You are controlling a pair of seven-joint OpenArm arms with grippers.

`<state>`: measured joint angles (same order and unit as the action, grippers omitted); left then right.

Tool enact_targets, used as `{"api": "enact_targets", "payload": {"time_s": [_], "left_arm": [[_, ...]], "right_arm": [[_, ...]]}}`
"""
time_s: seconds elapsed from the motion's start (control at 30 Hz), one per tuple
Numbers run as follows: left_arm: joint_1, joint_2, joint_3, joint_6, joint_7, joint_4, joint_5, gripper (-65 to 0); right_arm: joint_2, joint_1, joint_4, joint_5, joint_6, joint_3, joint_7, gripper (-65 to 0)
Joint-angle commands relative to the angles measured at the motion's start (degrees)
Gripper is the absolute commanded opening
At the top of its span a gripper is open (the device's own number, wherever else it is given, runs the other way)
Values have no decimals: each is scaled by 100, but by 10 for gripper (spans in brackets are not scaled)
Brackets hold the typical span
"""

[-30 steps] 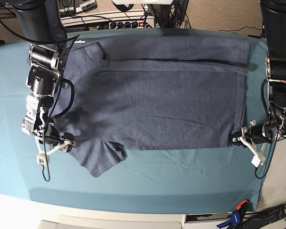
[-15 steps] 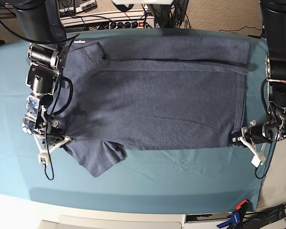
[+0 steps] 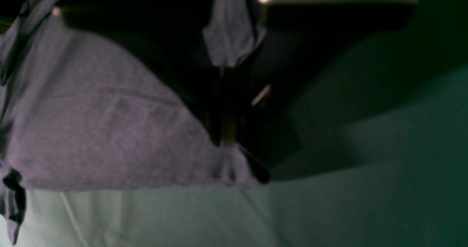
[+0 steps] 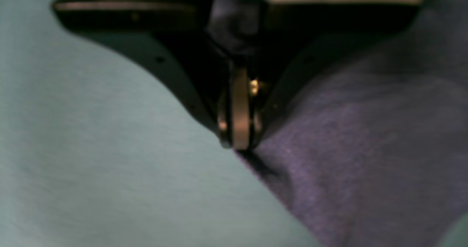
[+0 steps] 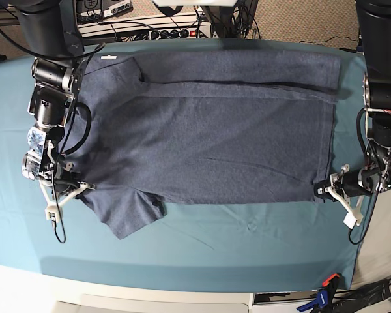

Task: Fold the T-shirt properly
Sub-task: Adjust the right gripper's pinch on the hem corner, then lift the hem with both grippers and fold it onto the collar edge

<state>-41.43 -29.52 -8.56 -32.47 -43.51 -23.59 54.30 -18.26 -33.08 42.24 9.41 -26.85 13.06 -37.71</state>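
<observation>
The dark blue-grey T-shirt point(image 5: 208, 137) lies spread flat, plain side up, on the teal table cloth point(image 5: 247, 241). Its far edge is folded over in a long strip. My left gripper point(image 5: 320, 191) is at the shirt's near right hem corner. In the left wrist view it point(image 3: 228, 144) is shut on a pinch of the fabric point(image 3: 109, 130). My right gripper point(image 5: 83, 188) is at the shirt's left edge, by the near sleeve point(image 5: 127, 212). In the right wrist view it point(image 4: 237, 144) is shut at the edge of the shirt point(image 4: 365, 148).
A power strip and cables point(image 5: 163, 31) lie behind the table's far edge. A blue and orange clamp point(image 5: 324, 295) sits at the front right corner. The cloth's front edge runs along the bottom of the base view.
My right gripper has moved left and slightly away, drawing the shirt's left edge and near sleeve with it. The left gripper has stayed at the hem corner.
</observation>
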Motion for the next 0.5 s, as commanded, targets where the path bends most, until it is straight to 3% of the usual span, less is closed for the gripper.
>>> {"api": "enact_targets", "payload": {"time_s": [0.0,0.23,0.33,0.47], "left_arm": [[-173,-85,20,-129,4,-92,238,-650],[-170,-85,20,-678,-507,-162,1043,-650],[-170,-92,20,-753,-787,-164,1440,-650],[-138,-164,17,-753,-1239,-164,2055,-650]], "right_arm": [[-98,-184,98,210,-190,7,63,-650],[-173,-181,323,931,-970,7,-234,-650],[-280,-184,404,1394,-1315,7,-514,-650],[-494,-61,433,1998,-1315,7,-876,-650]]}}
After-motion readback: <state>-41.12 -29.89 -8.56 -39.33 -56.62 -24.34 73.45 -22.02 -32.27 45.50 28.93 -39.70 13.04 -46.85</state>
